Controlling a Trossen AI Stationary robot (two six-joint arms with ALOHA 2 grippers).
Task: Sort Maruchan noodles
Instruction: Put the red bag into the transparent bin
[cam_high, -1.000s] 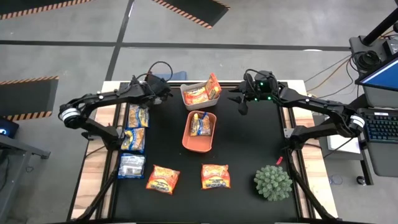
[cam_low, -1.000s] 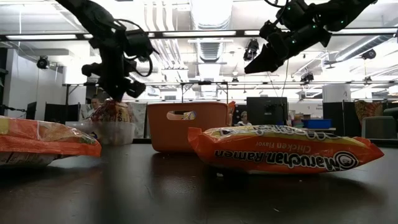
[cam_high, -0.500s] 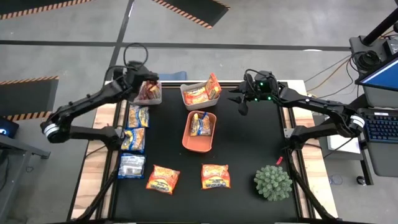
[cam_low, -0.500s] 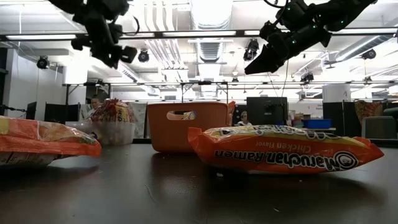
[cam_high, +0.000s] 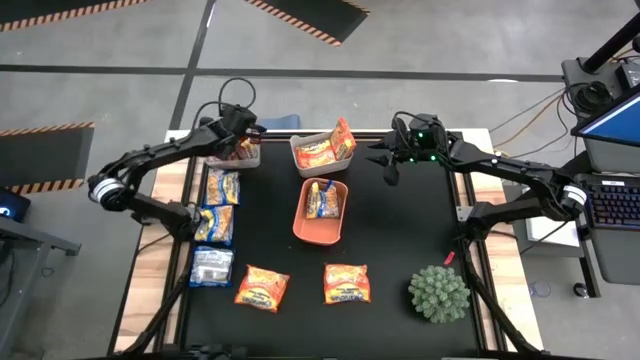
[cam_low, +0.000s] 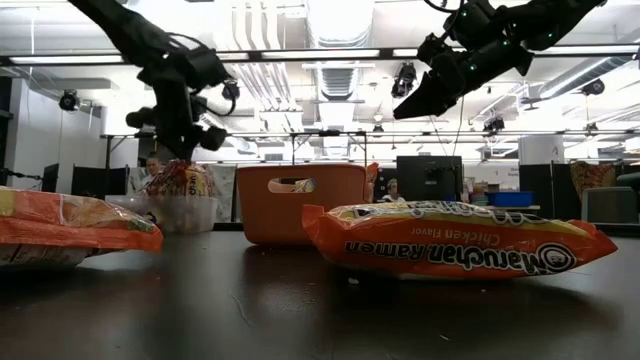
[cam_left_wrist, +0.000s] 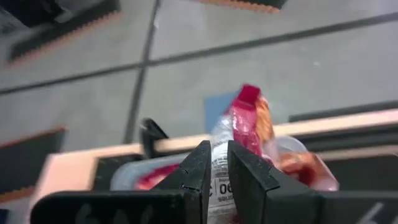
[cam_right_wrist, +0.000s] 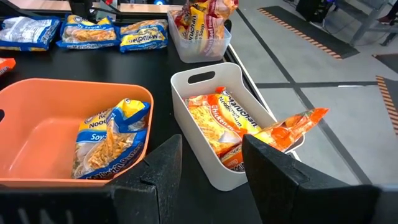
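Crinkly plastic is what the left gripper (cam_high: 243, 146) is dealing with: it sits right over the clear bin (cam_high: 244, 158) at the table's far left corner. In the left wrist view its two dark fingers (cam_left_wrist: 198, 171) stand almost together, only a thin slit between them, directly in front of a red packet (cam_left_wrist: 245, 127) standing up in that bin. Whether they actually pinch the wrapper, I cannot tell from here.

Over to the right gripper (cam_high: 388, 164), hanging above the bare black mat just right of the white bin (cam_high: 308, 165). Its jaws are spread wide and carry nothing, and the wrist view looks straight between them.

Now the noodles. Two glossy orange packets (cam_right_wrist: 231, 127) lie in the white bin, a rigid rectangular tub with a handle slot, and one of them pokes over the rim. Next to it, the smooth orange rounded tray (cam_high: 302, 225) holds one blue-and-yellow packet (cam_high: 322, 199), leaning against the wall. Down the left edge of the mat run two more blue-and-yellow packets (cam_high: 221, 186), then a pale silvery-blue one (cam_high: 211, 266). Two flat orange packets (cam_high: 262, 287) lie on the near side of the mat, well apart from the bins. The low view reads one sideways, puffed and shiny, lettering upside down (cam_low: 455, 243). A spiky green plant ball (cam_high: 438, 293) sits at the near right corner.
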